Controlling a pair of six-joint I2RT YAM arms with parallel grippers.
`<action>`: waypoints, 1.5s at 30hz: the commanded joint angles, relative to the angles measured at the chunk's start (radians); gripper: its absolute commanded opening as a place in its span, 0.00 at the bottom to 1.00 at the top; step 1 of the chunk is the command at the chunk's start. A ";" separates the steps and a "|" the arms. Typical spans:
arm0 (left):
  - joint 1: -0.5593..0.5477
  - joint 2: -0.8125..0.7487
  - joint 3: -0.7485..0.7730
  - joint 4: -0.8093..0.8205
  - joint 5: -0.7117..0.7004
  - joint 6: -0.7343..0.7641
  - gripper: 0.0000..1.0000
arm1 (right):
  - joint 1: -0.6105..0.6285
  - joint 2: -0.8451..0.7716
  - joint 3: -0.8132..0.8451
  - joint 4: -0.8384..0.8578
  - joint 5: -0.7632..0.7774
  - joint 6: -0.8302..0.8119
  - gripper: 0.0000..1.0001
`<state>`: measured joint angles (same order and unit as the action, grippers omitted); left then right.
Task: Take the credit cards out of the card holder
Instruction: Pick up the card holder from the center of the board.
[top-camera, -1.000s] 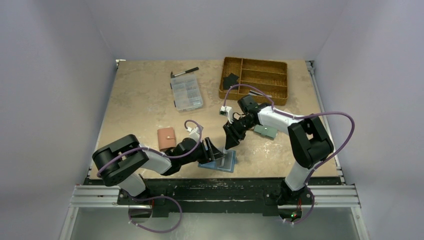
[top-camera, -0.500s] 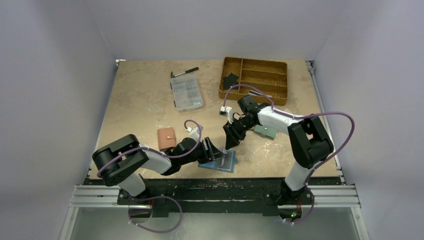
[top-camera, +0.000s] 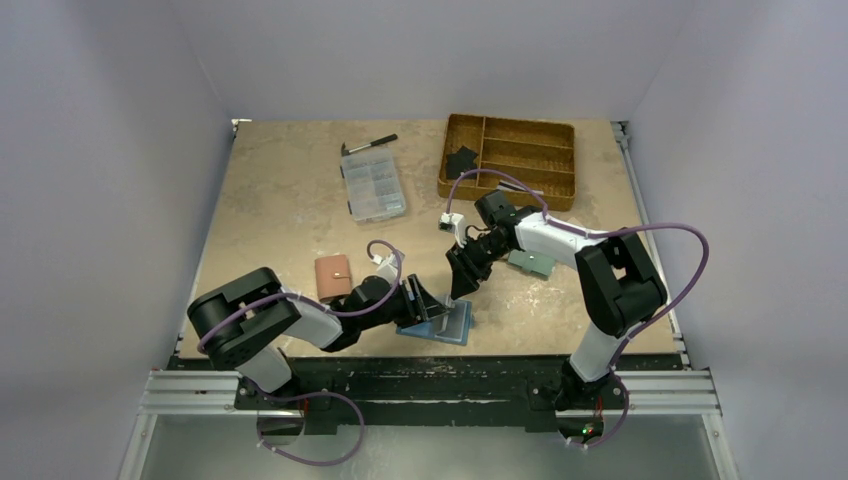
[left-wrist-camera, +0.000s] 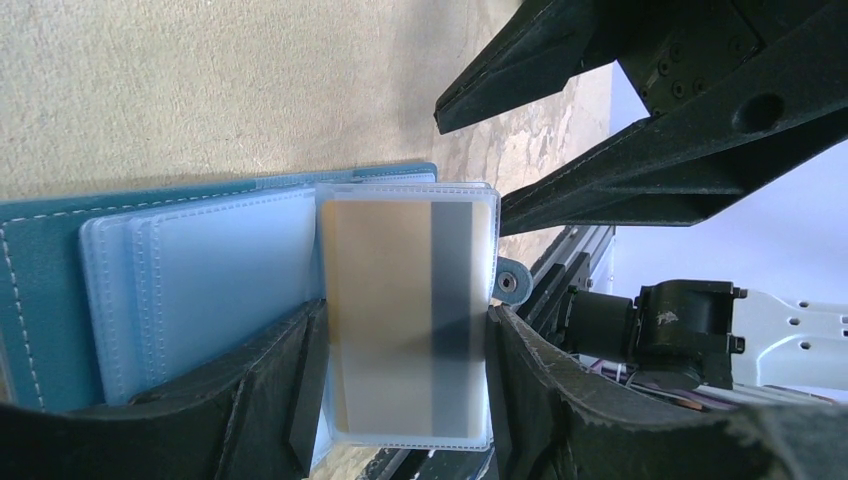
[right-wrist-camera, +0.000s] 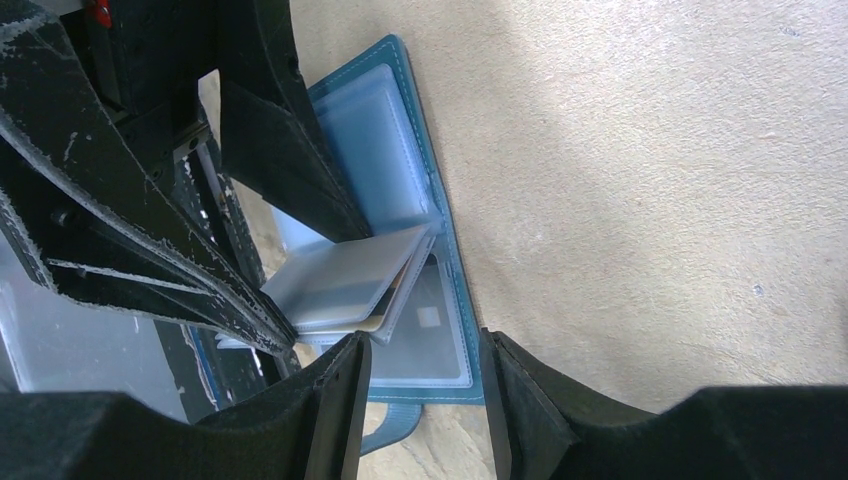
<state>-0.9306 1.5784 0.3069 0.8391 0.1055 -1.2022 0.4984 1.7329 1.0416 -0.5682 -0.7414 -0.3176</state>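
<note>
The dark blue card holder (top-camera: 447, 327) lies open near the table's front edge, its lighter blue inside (left-wrist-camera: 40, 300) facing up. My left gripper (top-camera: 432, 306) (left-wrist-camera: 405, 395) is shut on a lifted clear sleeve (left-wrist-camera: 410, 310) that holds a tan card (left-wrist-camera: 375, 300) and a greyish card (left-wrist-camera: 455, 300). In the right wrist view the lifted sleeves (right-wrist-camera: 345, 285) stand above a flat sleeve with a chip card (right-wrist-camera: 430, 330). My right gripper (top-camera: 462, 283) (right-wrist-camera: 425, 405) is open and empty, just above the holder's edge. No black card shows.
A pink-brown wallet (top-camera: 333, 277) lies left of the holder. A pale teal-green wallet (top-camera: 530, 263) lies under my right arm. A clear compartment box (top-camera: 374, 187) and a hammer (top-camera: 370, 144) are at the back, and a wooden tray (top-camera: 545, 180) at the back right.
</note>
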 joint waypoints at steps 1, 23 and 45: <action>-0.003 0.024 -0.022 0.041 0.052 -0.007 0.56 | 0.020 0.032 0.006 0.013 0.077 -0.014 0.51; 0.016 0.005 -0.041 -0.008 0.033 0.011 0.58 | 0.022 0.016 0.022 -0.012 0.061 -0.052 0.53; 0.026 -0.023 -0.049 -0.024 0.042 0.036 0.61 | 0.097 -0.009 0.020 0.001 -0.005 -0.047 0.25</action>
<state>-0.9100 1.5665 0.2794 0.8562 0.1318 -1.2083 0.5549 1.7012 1.0428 -0.5758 -0.7002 -0.3794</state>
